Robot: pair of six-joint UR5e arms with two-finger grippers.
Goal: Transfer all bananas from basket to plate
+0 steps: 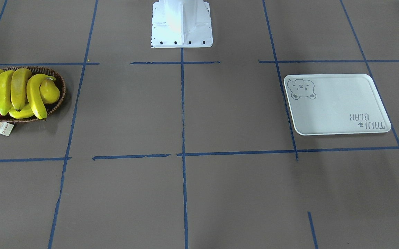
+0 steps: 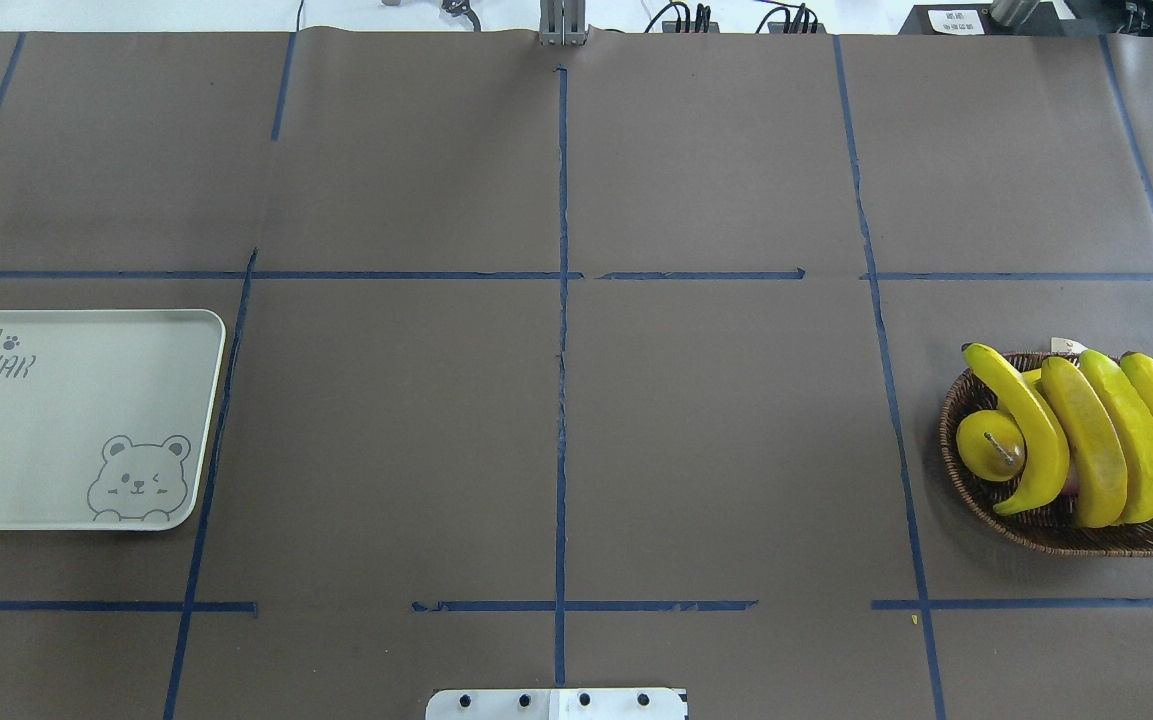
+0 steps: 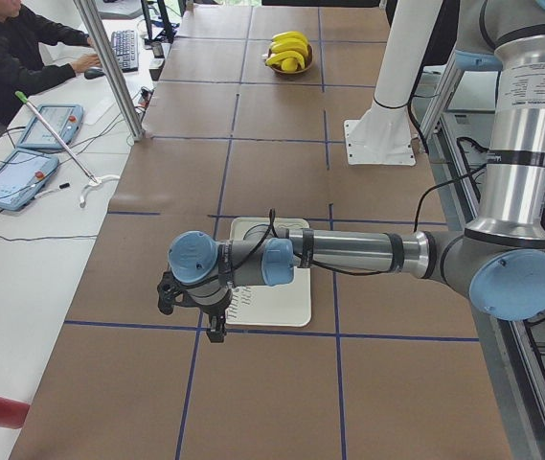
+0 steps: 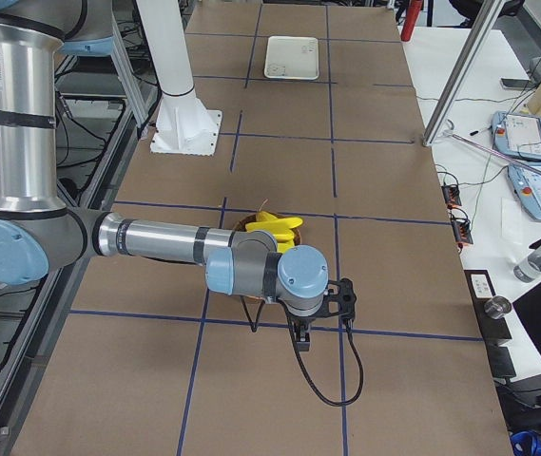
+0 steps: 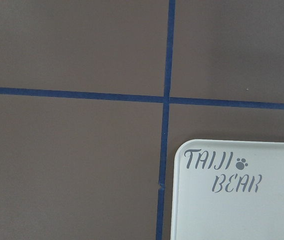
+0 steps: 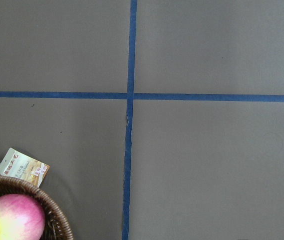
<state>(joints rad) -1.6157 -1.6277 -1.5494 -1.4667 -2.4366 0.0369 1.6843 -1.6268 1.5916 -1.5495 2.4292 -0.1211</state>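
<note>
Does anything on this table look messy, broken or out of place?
Nothing spilled or broken. The long yellow bananas are heaped in the dark woven wicker basket, crowding a small yellow pear. The blue tape grid has gaps and ragged ends.

The right arm (image 4: 156, 242) reaches across mid-frame, partly covering the basket (image 4: 241, 226) of bananas (image 4: 275, 226); the white plate (image 4: 292, 57) lies at upper centre.

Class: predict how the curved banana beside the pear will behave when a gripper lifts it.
The banana looks rigid and glossy, so it probably keeps shape but may slip. Its curve could make it swing if gripped off-centre. Lifting it may let the pear roll.
</note>
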